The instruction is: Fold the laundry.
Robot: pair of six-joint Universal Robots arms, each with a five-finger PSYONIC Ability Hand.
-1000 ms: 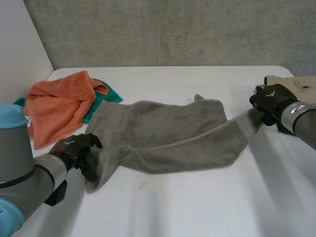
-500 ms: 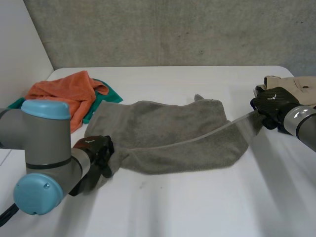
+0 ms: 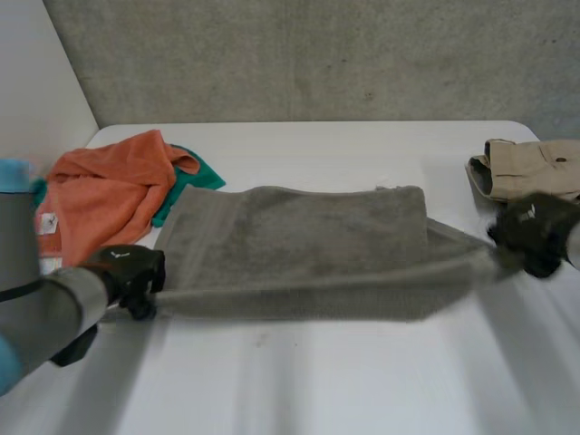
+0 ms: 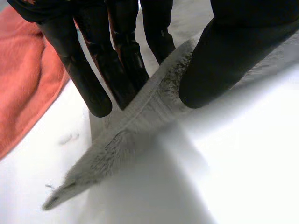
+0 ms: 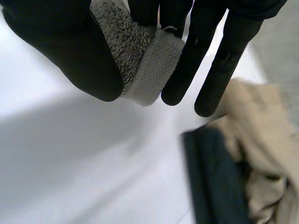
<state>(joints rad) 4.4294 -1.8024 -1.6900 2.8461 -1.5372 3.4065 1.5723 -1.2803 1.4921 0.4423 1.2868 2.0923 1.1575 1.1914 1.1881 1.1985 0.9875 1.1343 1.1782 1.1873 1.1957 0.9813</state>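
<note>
At ten o'clock on my table [image 3: 362, 381] an orange towel [image 3: 104, 195] lies heaped over a green cloth [image 3: 192, 174]. My left hand [image 3: 134, 275], at eight o'clock, pinches the grey towel [image 3: 299, 240] by its near left corner between thumb and fingers [image 4: 93, 74]. The towel spans the middle, its near edge stretched taut between both hands. At three o'clock my right hand [image 3: 536, 234] pinches the opposite corner; a beige garment [image 3: 526, 165] lies just beyond it, at two o'clock.
</note>
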